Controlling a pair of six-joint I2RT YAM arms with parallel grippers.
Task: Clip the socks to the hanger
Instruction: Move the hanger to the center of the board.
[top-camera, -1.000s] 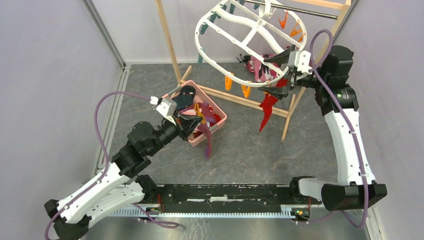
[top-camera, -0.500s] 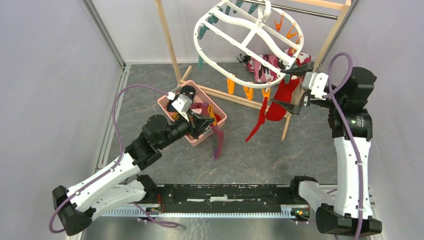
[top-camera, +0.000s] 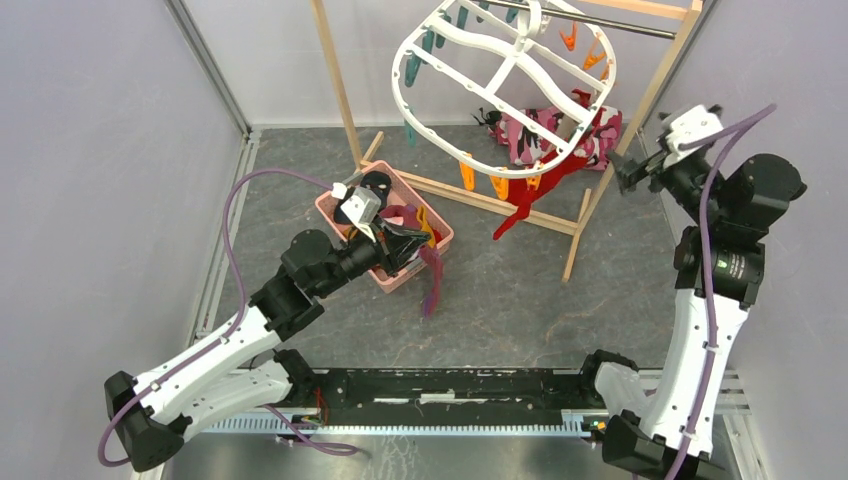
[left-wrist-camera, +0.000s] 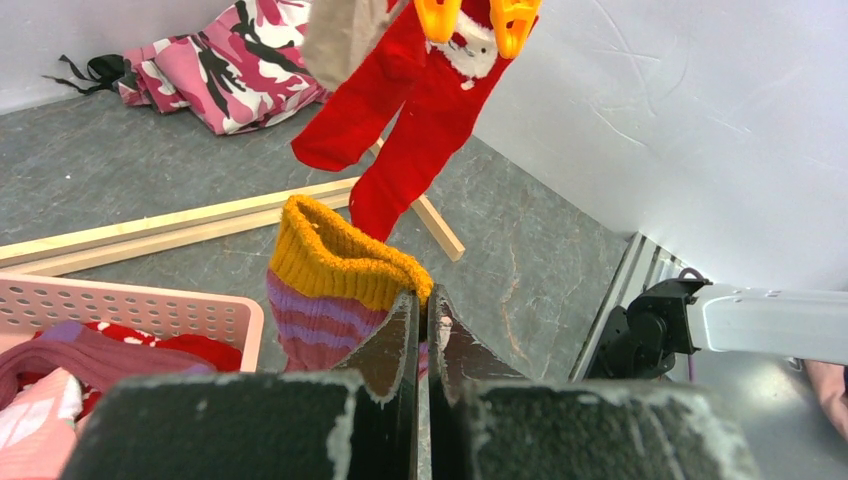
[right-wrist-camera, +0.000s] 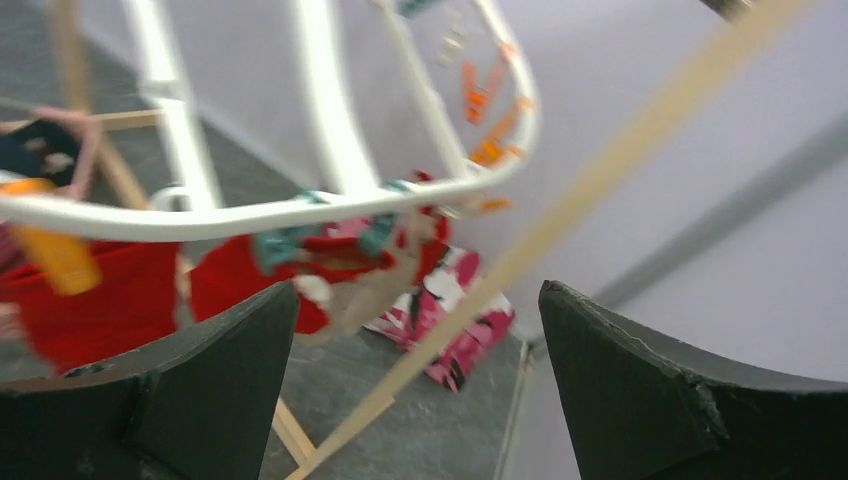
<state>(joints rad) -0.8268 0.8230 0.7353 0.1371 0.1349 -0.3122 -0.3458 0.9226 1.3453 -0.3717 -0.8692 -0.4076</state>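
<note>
The white oval hanger (top-camera: 500, 75) hangs tilted from the rack's bar, with orange and teal pegs around its rim. Red socks (top-camera: 535, 190) hang clipped from its near rim, and they also show in the left wrist view (left-wrist-camera: 425, 110) and the right wrist view (right-wrist-camera: 120, 300). My left gripper (top-camera: 412, 245) is beside the pink basket (top-camera: 438, 245). It is shut (left-wrist-camera: 422, 295) on a purple striped sock with a yellow cuff (left-wrist-camera: 335, 275), which dangles over the floor (top-camera: 432, 285). My right gripper (top-camera: 628, 170) is open and empty (right-wrist-camera: 418, 290), to the right of the hanger (right-wrist-camera: 330, 120).
The pink basket (left-wrist-camera: 130, 305) holds several more socks. The wooden pole rack (top-camera: 340, 85) stands at the back, and its slanted right leg (right-wrist-camera: 560, 210) crosses in front of my right gripper. A pink, black and white patterned cloth (top-camera: 545, 130) lies on the floor behind it.
My right gripper has let go of the red sock and drawn back to the right, away from the hanger. The left arm still holds the striped sock out beside the basket.
</note>
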